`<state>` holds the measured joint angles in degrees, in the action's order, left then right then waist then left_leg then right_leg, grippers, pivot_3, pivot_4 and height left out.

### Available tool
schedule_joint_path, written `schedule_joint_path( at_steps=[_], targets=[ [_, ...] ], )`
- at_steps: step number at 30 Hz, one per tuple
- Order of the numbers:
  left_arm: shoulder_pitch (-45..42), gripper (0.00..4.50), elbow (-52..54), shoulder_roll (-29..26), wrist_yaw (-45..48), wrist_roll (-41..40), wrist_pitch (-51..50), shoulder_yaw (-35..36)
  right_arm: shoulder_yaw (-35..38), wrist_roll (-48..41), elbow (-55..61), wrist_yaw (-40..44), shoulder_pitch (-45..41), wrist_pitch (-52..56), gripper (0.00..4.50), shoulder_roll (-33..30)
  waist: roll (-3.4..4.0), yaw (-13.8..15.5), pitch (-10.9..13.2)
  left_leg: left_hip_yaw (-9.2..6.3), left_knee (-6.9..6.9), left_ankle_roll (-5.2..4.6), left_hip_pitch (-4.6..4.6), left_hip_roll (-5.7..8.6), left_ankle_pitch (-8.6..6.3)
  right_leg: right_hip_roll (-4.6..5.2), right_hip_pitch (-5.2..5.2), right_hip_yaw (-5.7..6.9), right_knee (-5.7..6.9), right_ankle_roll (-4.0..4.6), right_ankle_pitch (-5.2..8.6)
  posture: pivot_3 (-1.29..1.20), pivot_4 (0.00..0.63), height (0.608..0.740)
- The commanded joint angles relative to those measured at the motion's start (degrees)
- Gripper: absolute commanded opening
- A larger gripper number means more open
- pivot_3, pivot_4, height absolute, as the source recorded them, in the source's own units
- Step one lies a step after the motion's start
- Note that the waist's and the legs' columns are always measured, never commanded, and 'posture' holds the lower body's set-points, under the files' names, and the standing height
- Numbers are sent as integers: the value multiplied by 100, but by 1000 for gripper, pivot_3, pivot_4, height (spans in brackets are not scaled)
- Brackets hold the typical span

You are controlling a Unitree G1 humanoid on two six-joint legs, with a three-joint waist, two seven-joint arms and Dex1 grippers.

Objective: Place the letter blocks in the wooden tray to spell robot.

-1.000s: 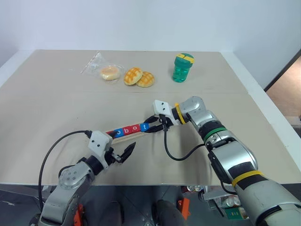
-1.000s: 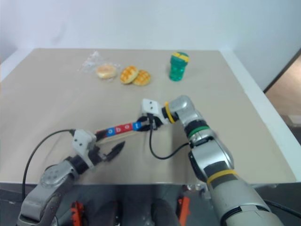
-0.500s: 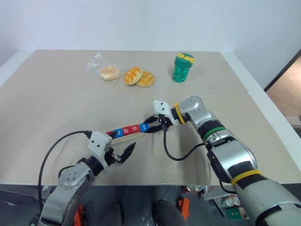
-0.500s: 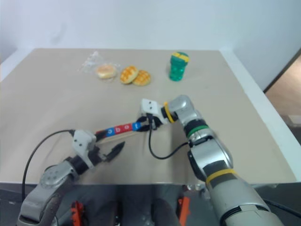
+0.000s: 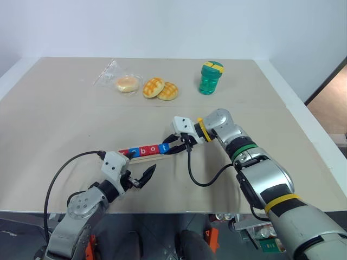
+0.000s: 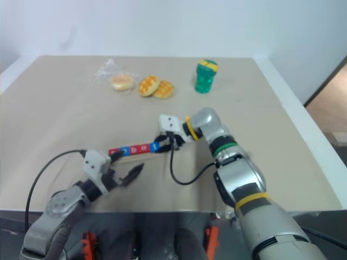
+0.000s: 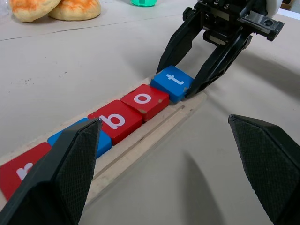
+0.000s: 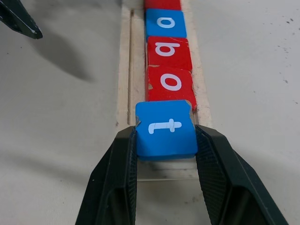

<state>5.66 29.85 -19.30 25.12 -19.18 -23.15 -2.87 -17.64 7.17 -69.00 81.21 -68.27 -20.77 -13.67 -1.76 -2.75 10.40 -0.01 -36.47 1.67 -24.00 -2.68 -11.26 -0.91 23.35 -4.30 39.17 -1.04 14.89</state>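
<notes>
The wooden tray (image 7: 140, 146) lies on the table, angled between my two grippers. Along it sit the letter blocks in a row: red r (image 5: 123, 153), blue o (image 5: 134, 151), red b (image 7: 115, 120), red o (image 7: 145, 100) and blue t (image 8: 165, 127). My right gripper (image 8: 165, 133) is shut on the blue t at the tray's right end, which touches the red o. My left gripper (image 5: 139, 164) stands open and holds nothing. It hovers at the tray's left end, with one finger (image 7: 70, 178) covering part of the blue o.
Two golden buns (image 5: 160, 89) and a wrapped bun (image 5: 126, 83) lie at the back of the table. A green bottle (image 5: 210, 77) stands to their right. A black cable (image 5: 203, 181) loops from my right wrist onto the table.
My right gripper, holding the t block, has edged slightly left. The row of blocks has shifted left with it. My left gripper has stayed where it was.
</notes>
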Motion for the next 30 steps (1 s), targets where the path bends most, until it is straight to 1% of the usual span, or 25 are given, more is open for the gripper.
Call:
schedule_joint_path(
  at_steps=[1,30],
  targets=[
    [26,4500,260,-4,-52,-47,-14,55,60,78,-59,39,-252,-135,1697,34,0,0,0,0,0,0,0,0,0,0,0,0,0,0,0,0,150,740],
    [15,4500,243,5,-30,2,29,34,209,90,-136,-110,-204,188,1697,82,0,0,0,-1,0,2,0,0,1,-1,0,1,0,0,0,0,150,740]
  ],
)
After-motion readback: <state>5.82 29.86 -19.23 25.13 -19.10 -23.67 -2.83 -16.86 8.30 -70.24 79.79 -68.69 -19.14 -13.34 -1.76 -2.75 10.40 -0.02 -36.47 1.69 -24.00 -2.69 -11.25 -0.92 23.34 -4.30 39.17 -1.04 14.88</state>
